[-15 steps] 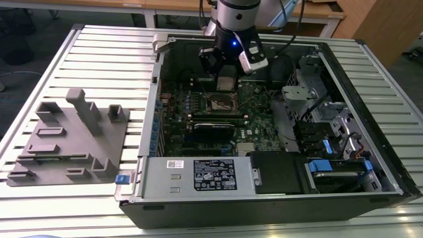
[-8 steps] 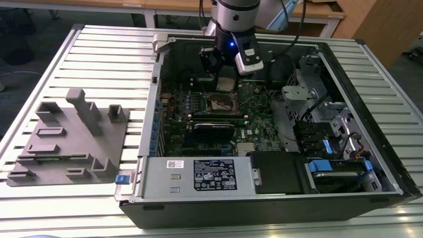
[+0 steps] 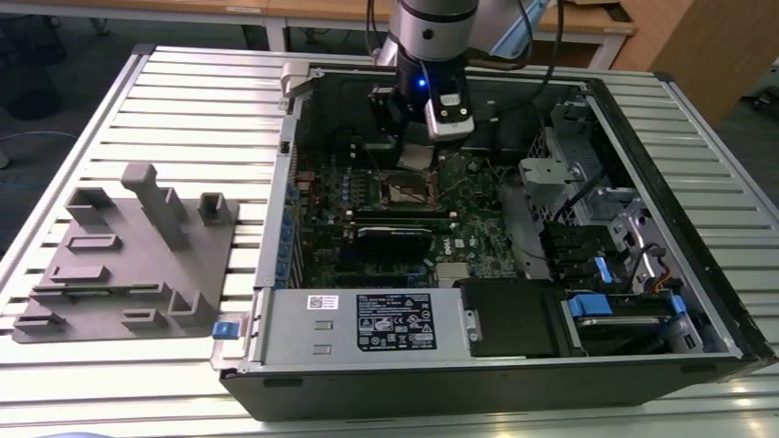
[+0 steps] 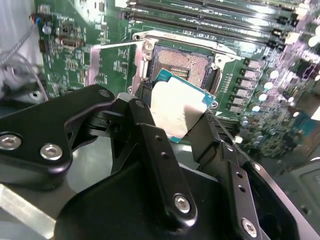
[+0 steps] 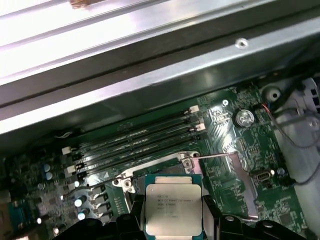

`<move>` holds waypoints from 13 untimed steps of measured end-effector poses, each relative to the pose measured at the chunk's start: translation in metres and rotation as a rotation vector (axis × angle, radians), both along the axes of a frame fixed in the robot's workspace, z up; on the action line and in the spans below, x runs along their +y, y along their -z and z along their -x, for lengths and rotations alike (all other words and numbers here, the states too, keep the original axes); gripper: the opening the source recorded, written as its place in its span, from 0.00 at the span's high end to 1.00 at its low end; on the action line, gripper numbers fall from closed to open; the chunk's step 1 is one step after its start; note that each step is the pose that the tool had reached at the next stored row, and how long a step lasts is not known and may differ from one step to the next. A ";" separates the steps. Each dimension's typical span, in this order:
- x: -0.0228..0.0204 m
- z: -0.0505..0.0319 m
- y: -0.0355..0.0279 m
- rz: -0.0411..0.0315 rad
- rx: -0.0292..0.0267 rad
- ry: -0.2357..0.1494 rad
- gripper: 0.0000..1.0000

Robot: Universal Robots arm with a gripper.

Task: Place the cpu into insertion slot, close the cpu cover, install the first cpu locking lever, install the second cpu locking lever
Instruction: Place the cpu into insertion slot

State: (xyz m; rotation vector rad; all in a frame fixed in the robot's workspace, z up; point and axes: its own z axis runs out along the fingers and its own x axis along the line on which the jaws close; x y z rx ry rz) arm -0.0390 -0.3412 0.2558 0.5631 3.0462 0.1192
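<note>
Gripper (image 4: 172, 120) points straight down from the upright arm into the open computer case (image 3: 487, 392). Its fingers are clamped on opposite edges of the cpu (image 4: 180, 102), held over the open insertion slot (image 4: 187, 62) in the green board (image 3: 481, 219).

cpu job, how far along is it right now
Done: nothing is seated yet. The slot is empty and the cover is swung open beside it.
In hand: the gripper holds the cpu close to the slot.
Left: the cpu is not in, the cover is not shut, and with the cover open neither locking step can be done.
</note>
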 end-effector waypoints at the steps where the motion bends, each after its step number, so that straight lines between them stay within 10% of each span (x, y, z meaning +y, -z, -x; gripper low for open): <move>1: 0.0000 0.0000 0.0003 0.0000 0.0000 0.016 0.46; 5: -0.0001 0.0001 0.0011 0.0001 0.0001 0.078 0.46; 13: 0.0000 0.0000 0.0012 0.0000 0.0000 0.079 0.46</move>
